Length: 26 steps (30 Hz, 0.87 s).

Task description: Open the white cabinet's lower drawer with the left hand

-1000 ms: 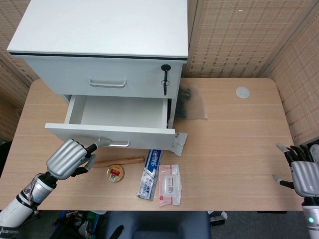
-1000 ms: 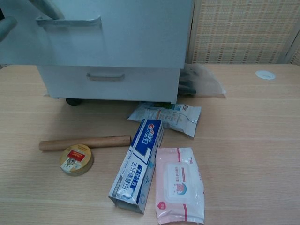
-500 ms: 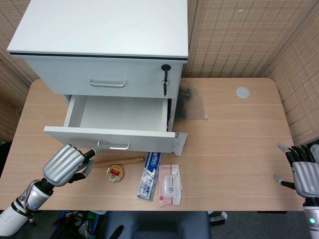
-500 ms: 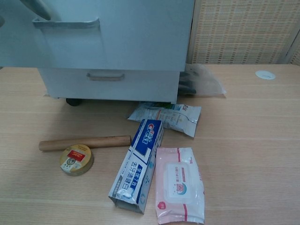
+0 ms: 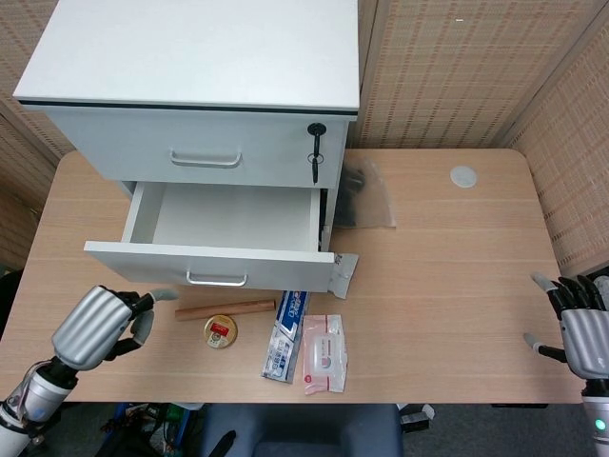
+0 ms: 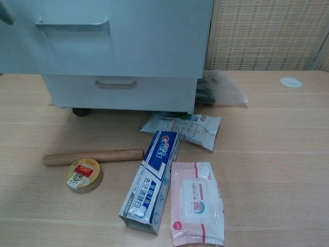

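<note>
Left hand [image 5: 95, 327] beside wooden rod [image 5: 225, 308]

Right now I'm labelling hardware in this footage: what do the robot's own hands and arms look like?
Left hand: rounded silver-grey shell, dark finger segments, on a white forearm with dark wrist cabling. Right hand: the same silver shell, with dark fingers tipped light grey.

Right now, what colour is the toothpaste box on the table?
The toothpaste box is blue and white with a red logo; the chest view shows it best.
</note>
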Available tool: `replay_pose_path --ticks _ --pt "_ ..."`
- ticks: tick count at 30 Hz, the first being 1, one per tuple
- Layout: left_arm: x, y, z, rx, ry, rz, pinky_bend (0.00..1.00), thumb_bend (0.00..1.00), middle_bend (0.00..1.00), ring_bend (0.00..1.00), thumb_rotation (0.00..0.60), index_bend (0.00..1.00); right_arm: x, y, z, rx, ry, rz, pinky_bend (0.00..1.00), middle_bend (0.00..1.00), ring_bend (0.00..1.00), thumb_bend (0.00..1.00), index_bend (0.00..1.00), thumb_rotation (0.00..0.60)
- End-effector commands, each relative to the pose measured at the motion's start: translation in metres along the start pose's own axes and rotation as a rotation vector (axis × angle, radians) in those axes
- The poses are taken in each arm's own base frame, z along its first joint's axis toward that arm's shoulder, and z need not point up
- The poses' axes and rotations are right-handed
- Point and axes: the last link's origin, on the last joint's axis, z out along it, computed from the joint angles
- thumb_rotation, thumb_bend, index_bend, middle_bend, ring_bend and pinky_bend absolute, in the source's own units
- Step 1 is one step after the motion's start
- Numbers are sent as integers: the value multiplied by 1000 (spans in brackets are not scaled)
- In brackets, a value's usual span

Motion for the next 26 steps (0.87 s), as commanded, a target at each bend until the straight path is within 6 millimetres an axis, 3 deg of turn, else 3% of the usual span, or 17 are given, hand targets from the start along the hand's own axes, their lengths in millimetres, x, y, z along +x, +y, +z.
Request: replay_pose_path --ticks 1,5,8,12,17,20,26 --pt "-2 -9 -18 73 -2 26 903 663 726 691 600 367 0 -1 0 4 -4 0 84 263 152 45 162 600" --pt "-7 -25 -38 201 18 47 827 599 703 652 600 411 0 -4 0 16 -14 2 84 263 152 45 163 600" --pt "-15 -41 -55 335 20 95 713 515 668 608 600 404 -1 -5 2 26 -20 1 84 263 152 45 162 600" --pt "-28 -58 -73 484 11 133 527 400 540 481 600 353 -1 -7 3 47 -26 -2 84 263 152 45 162 600" --pt "-45 -70 -90 610 8 162 358 325 387 340 600 265 -2 -11 3 76 -31 1 84 263 152 45 163 600" --pt "-55 -70 -95 632 35 179 302 323 330 289 600 227 -4 -13 1 87 -39 7 84 263 152 45 163 600" --pt "-73 -65 -96 621 44 196 279 323 322 283 600 217 -8 -11 -2 72 -42 14 84 263 152 45 163 600"
